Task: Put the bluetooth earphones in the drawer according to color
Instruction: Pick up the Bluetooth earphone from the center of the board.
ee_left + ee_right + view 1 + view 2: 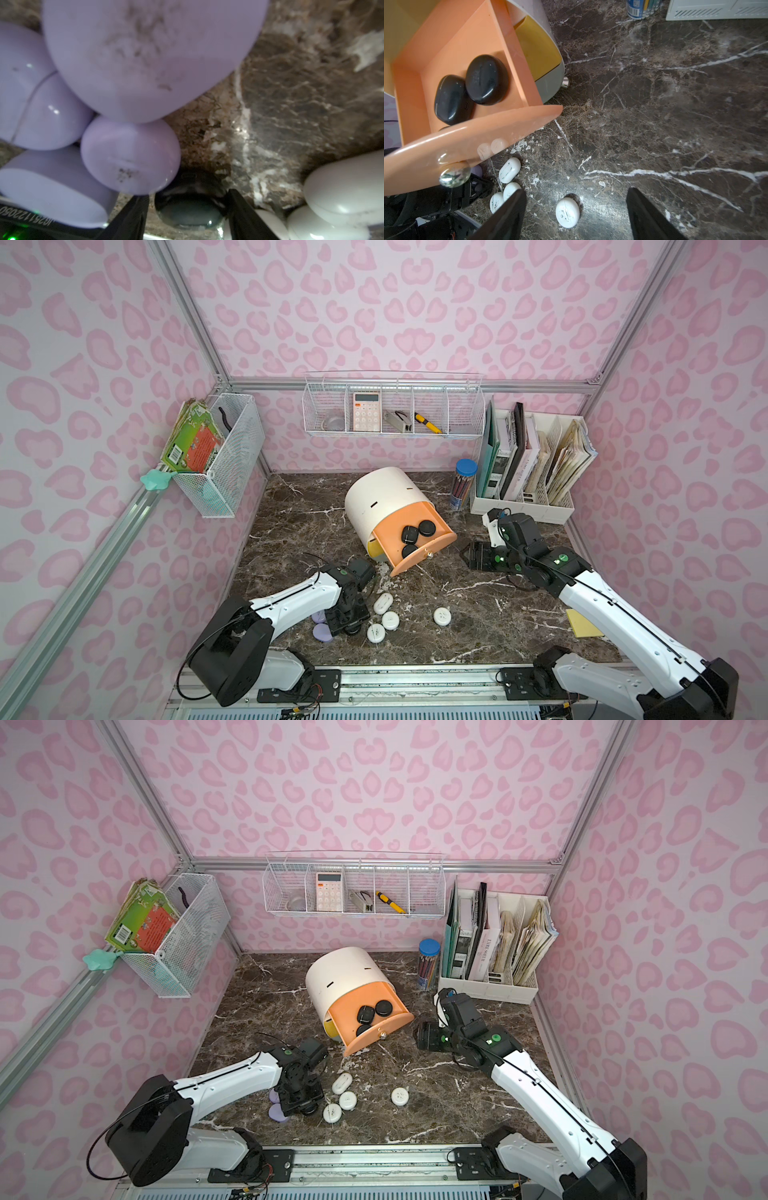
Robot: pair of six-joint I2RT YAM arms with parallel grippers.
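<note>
Left gripper [187,194] around 1 black case [187,212]; 3 in peach drawer [402,566]

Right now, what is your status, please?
Left gripper straddling a black case, grip unclear; right gripper open, empty. Three black cases in open peach drawer. Lavender cases and white cases crowd it.

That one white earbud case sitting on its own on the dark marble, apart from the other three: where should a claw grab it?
Probably the lone white case is best pinched across its middle, on its two rounded side walls, coming straight down from above. It lies flat on the marble table, its domed top offers no hold, and bare marble surrounds it.
</note>
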